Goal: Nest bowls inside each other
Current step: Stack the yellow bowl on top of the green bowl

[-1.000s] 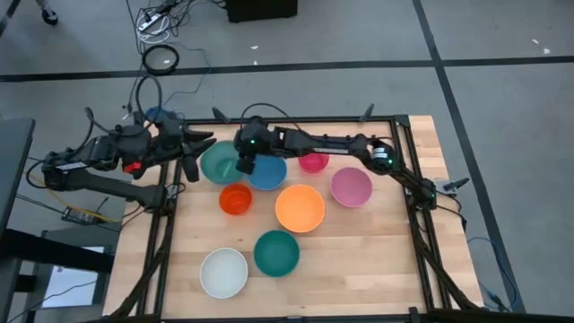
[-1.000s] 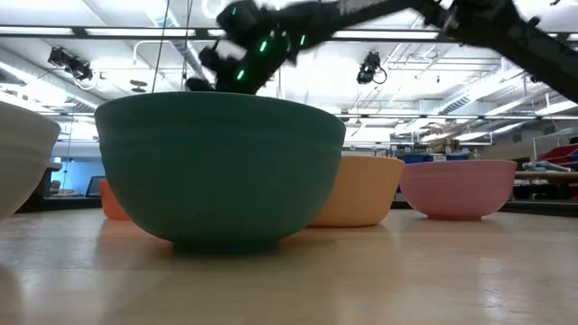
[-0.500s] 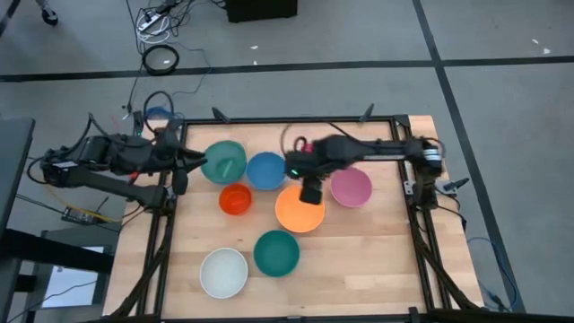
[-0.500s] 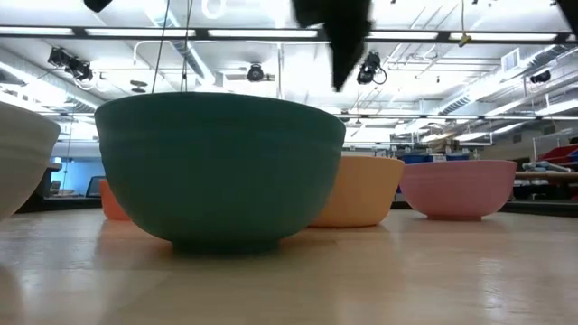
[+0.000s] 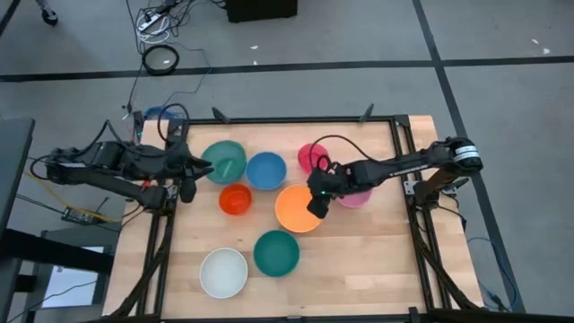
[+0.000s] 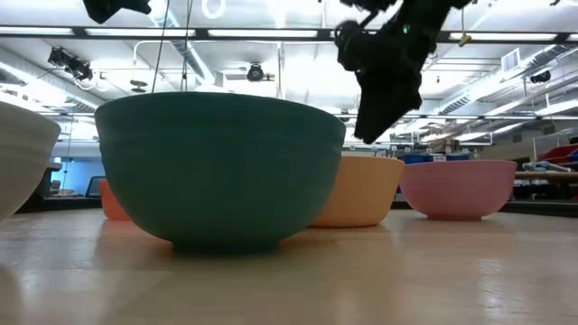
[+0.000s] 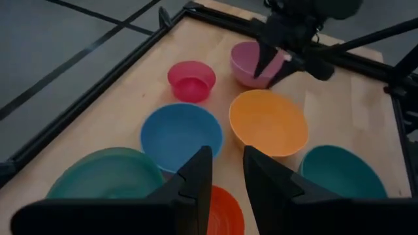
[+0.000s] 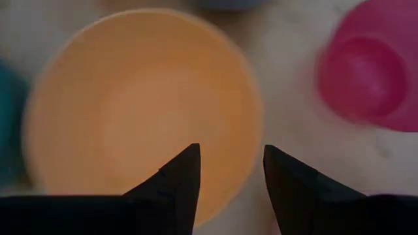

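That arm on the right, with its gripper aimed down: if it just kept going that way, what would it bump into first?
Most likely the orange bowl: the right gripper hangs open over its rim on the side toward the mauve bowl. Its height above the rim is hard to judge.

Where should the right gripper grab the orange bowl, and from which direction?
Pinch the orange bowl by its thin rim from straight above, one finger inside and one outside. It sits upright and open. The right gripper, open, hovers over the edge nearest the mauve bowl, so that side is probably easiest.

Smooth plastic bowls (image 5: 300, 208), wooden table (image 5: 359, 260)
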You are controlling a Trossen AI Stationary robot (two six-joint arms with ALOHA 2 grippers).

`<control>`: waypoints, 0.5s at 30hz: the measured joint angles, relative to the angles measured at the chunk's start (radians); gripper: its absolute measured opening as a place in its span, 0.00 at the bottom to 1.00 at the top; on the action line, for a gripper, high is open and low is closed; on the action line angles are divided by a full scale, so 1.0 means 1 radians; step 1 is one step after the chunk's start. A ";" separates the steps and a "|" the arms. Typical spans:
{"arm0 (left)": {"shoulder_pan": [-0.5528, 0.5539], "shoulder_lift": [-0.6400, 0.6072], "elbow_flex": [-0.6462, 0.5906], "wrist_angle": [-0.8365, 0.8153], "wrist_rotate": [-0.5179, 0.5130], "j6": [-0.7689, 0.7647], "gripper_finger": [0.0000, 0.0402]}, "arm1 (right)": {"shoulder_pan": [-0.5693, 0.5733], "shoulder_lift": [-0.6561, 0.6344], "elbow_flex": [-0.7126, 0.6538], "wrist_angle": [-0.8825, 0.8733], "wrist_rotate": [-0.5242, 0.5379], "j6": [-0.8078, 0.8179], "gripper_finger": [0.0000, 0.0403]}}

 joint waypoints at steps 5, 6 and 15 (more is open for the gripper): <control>0.000 0.000 -0.033 0.010 0.000 -0.008 0.24 | -0.039 0.020 -0.029 0.014 0.023 -0.018 0.39; 0.000 0.000 -0.038 0.016 0.000 -0.012 0.24 | -0.044 0.026 -0.027 0.025 0.023 -0.026 0.39; 0.000 0.001 -0.040 0.021 0.001 -0.017 0.24 | -0.057 0.119 -0.027 0.075 -0.003 -0.053 0.39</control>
